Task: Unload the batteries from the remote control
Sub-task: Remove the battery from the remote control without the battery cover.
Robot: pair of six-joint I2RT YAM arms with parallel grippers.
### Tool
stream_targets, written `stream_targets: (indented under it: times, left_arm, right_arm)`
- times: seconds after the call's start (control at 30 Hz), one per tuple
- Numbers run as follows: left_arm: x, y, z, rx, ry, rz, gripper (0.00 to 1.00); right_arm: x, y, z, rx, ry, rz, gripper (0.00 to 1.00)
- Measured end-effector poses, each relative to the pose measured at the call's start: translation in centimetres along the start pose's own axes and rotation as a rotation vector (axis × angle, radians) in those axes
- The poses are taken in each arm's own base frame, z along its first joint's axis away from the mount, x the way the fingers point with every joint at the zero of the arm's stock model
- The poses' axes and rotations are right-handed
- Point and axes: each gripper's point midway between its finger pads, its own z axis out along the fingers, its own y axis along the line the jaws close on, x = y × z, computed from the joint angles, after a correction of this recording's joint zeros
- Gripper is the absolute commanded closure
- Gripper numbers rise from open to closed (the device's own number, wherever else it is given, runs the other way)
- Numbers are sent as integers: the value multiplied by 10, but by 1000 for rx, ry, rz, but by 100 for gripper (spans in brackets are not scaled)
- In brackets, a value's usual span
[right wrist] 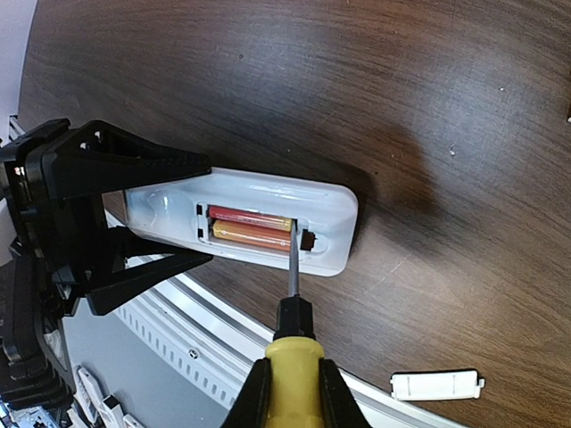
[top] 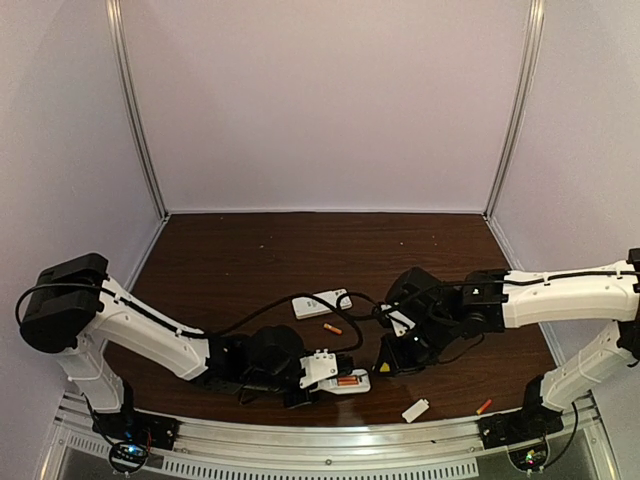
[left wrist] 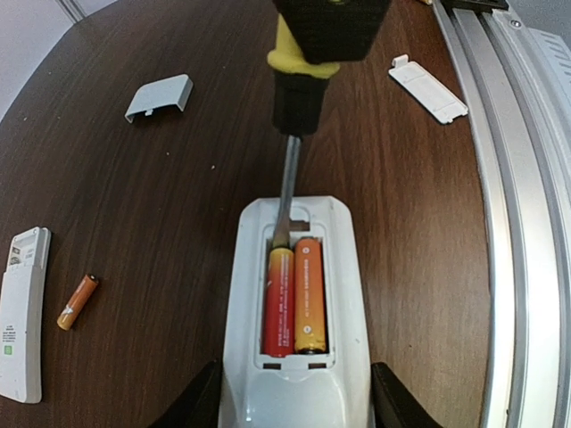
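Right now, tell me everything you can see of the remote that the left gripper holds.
The remote is white, plastic-looking, back side up, near the front edge of the table. Its battery cover is off; the open compartment holds two orange-red batteries side by side. The left gripper clamps its sides at one end. At the compartment's opposite end the tip of the screwdriver, gripped by the right gripper, sits at one battery's end. Whether it rests on the wood or is lifted is unclear.

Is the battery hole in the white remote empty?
No, two batteries lie side by side inside the open compartment of the white remote, with the screwdriver tip at their end.
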Motion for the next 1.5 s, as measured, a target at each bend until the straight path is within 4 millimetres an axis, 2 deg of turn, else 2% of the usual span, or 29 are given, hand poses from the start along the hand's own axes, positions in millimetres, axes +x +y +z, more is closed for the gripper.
stream_targets:
  times: [0.13, 0.63, 0.97, 1.5]
  left_arm:
    - [6, -5, 3, 23, 9, -4, 100]
    - [14, -7, 7, 33, 24, -29, 100]
    - [28, -8, 8, 40, 74, -33, 100]
    - [30, -8, 8, 45, 81, -38, 100]
  right_arm:
    - [4, 0, 8, 10, 21, -7, 100]
    - [4, 5, 13, -17, 30, -14, 100]
    - [8, 8, 20, -130, 11, -23, 100]
    - [10, 3, 23, -247, 0, 21, 100]
